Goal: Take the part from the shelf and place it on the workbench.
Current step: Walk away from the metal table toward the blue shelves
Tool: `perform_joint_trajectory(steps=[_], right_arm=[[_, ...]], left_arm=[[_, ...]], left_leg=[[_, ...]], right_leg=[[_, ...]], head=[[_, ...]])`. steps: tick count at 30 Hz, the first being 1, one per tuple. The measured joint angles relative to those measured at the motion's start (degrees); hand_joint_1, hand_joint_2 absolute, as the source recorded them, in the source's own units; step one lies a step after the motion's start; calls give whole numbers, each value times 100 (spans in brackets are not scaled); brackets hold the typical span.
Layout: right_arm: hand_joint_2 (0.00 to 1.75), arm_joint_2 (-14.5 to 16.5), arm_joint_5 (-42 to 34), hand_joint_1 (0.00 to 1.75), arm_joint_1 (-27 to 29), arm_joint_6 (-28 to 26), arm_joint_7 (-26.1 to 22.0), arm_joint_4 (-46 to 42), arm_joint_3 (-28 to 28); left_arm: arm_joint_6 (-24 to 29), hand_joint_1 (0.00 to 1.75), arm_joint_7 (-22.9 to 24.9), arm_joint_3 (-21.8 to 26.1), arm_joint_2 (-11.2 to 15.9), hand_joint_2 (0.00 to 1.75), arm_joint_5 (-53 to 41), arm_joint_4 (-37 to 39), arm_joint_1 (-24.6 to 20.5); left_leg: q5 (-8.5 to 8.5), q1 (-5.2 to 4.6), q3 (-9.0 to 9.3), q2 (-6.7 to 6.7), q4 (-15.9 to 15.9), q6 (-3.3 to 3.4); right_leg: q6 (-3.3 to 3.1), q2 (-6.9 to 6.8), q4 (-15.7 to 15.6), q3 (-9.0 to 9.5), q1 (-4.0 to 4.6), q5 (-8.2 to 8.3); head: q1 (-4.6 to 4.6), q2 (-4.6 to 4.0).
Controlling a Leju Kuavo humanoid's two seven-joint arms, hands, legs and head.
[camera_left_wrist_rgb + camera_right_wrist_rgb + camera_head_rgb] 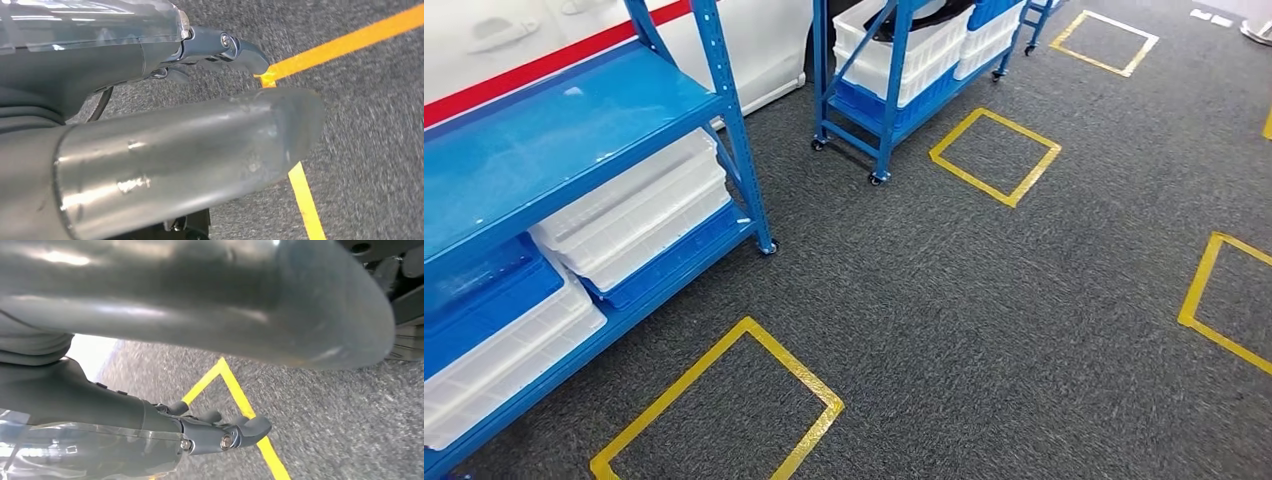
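You will find no readable text, label, brand or number here: not on the blue shelf, nor its white bins.

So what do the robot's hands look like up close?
The left hand has a thick, smooth grey thumb with a rounded tip, darker fingers fixed with small silver screws, and a clear shiny plastic wrap over its back. A thin dark cable loops beside it. The right hand looks the same: big grey thumb, dark fingers with silver screws, clear wrap.
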Motion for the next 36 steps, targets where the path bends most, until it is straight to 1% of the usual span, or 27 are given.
perform_joint_trajectory(steps=[2,3,4,6,7,9,10,11,12,13,14,15,17,18,19,21,22,24,26,27,28,29,30,31,33,35,36], right_arm=[[0,3,0,0,9,-6,-1,0,-3],[0,3,0,0,12,-10,-1,-1,-6],[0,4,0,0,11,-14,-1,-1,-8],[0,4,0,0,-6,-16,0,-2,-10],[0,3,0,0,-16,-15,1,-2,-10],[0,0,0,0,-5,-13,2,-2,-12],[0,-4,1,0,10,-11,2,-2,-14],[0,-14,1,0,27,-7,2,-2,-16],[0,-30,2,0,35,-2,2,-2,-19],[0,-49,2,0,35,3,2,-2,-22],[0,-69,2,0,31,7,1,-2,-26],[0,-84,2,0,25,9,1,-2,-30],[0,-97,2,0,19,10,1,-2,-40],[0,-98,2,0,18,10,2,-2,-46],[0,-98,2,0,11,9,2,-2,-50],[0,-98,2,0,-25,8,3,-2,-54],[0,-98,2,0,-44,7,5,-2,-55],[0,-90,2,0,-51,4,12,-2,-62],[0,-55,2,0,-27,2,21,-2,-79],[0,-33,2,0,-17,2,25,-2,-86],[0,-14,2,0,-8,2,28,-2,-92],[0,-2,2,0,-3,2,32,-2,-96],[0,4,2,0,-1,3,32,-2,-97],[0,8,2,0,1,3,31,-2,-98],[0,9,2,0,6,4,27,-2,-102],[0,9,2,0,6,4,20,-2,-105],[0,9,2,0,-4,4,17,-2,-105]], left_arm=[[0,0,7,0,-11,0,-22,0,-3],[0,0,11,0,-17,0,-32,0,-6],[1,0,16,0,-21,0,-37,0,-5],[3,0,27,0,-22,0,-43,-1,16],[4,0,34,0,-20,0,-46,-1,29],[5,0,45,0,-14,0,-51,-2,28],[4,0,50,0,-13,0,-52,-2,18],[2,0,55,-1,-12,0,-53,-2,8],[-1,0,59,-1,-12,0,-53,-2,5],[-2,0,62,-2,-10,0,-54,-2,8],[-2,0,63,-2,-7,0,-54,-2,15],[-1,0,62,-1,-4,0,-54,-3,21],[0,0,55,-1,1,0,-54,-4,18],[-1,0,50,-1,1,0,-55,-4,9],[-1,0,45,-2,1,0,-56,-4,6],[-1,0,39,-3,1,0,-57,-4,18],[-1,0,37,-3,-1,0,-59,-4,27],[-2,0,33,-4,-7,0,-65,-4,23],[-2,0,31,-4,-10,0,-70,-4,6],[-2,0,27,-4,-10,0,-72,-4,2],[-2,0,23,-4,-10,0,-72,-4,3],[-2,0,18,-4,-10,0,-72,-4,8],[-2,0,14,-4,-11,0,-73,-4,12],[-2,0,11,-4,-14,0,-73,-4,15],[-2,0,7,-4,-24,0,-74,-5,7],[-5,0,2,-4,-30,0,-74,-6,1],[-8,0,-1,-4,-29,0,-74,-7,7]], left_leg=[[-6,-7,11,-159,9,-13],[-6,-6,1,-232,14,-34],[-4,1,-14,-299,14,-64],[13,16,-43,-421,-2,-144],[-1,14,-58,-373,15,-176],[-202,-4,-195,-80,309,-223],[-384,0,-336,110,620,-239],[-575,11,-511,220,994,-260],[-711,26,-668,272,1334,-284],[-750,40,-752,301,1526,-306],[-680,53,-730,328,1510,-326],[-520,61,-592,372,1270,-339],[-191,51,-170,589,497,-331],[-105,36,-21,676,215,-296],[-82,20,47,729,68,-256],[-84,4,30,648,26,-166],[-70,10,35,595,4,-126],[-27,31,53,487,-44,-45],[3,36,40,367,-54,2],[10,31,26,294,-51,11],[13,27,19,216,-47,14],[14,24,17,136,-41,14],[15,24,19,51,-32,11],[14,25,22,-33,-21,2],[14,18,1,-188,13,-40],[29,24,-44,-311,27,-112],[44,31,-69,-378,20,-154]], right_leg=[[-71,266,-754,276,16,441],[-92,382,-1029,379,25,554],[-105,455,-1179,435,35,592],[-122,371,-1250,468,41,590],[-139,297,-1292,489,33,607],[-190,121,-1377,533,9,641],[-209,24,-1392,548,17,642],[-225,-69,-1392,552,26,636],[-230,-162,-1387,553,33,627],[-229,-249,-1380,555,36,616],[-221,-331,-1371,559,33,602],[-206,-408,-1360,569,28,585],[-153,-547,-1324,595,32,536],[-119,-605,-1306,606,43,513],[-88,-658,-1291,617,58,495],[-30,-755,-1291,646,67,482],[3,-733,-1281,664,53,461],[56,-476,-1062,592,23,274],[78,-164,-407,283,10,-106],[81,-103,-32,96,10,-264],[81,-77,223,-38,11,-324],[76,-65,287,-84,11,-266],[63,-46,117,-19,10,-93],[45,15,-233,133,6,143],[13,289,-938,430,-7,466],[-1,436,-1194,522,1,514],[-11,378,-1211,525,11,525]], head=[[-1,0],[-1,0],[-1,0],[0,0],[-1,0],[-3,0],[-4,0],[-5,0],[-5,0],[-5,0],[-5,0],[-5,0],[-7,0],[-5,0],[-4,0],[-3,0],[-4,0],[-4,0],[-3,0],[-3,0],[-3,0],[-2,0],[-2,0],[-2,0],[-3,0],[-3,0],[-4,0]])
